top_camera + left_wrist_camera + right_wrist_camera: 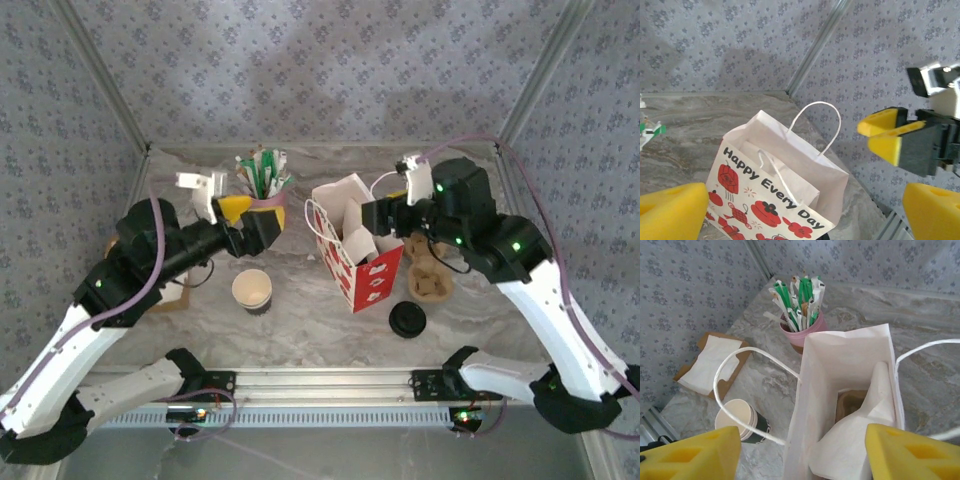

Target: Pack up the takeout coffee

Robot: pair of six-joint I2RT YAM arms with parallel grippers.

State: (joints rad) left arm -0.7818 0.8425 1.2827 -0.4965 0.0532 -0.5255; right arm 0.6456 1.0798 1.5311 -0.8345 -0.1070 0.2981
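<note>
R pincer (801,457) over bag (845,365), coffee (736,421) beside

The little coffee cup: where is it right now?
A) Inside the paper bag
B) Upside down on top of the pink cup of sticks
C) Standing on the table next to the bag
C: the coffee cup stands upright and open on the table, to the left of the red-and-white bag and not inside it.

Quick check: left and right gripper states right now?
Left gripper: open, holding nothing.
Right gripper: open above the bag, holding nothing.
</note>
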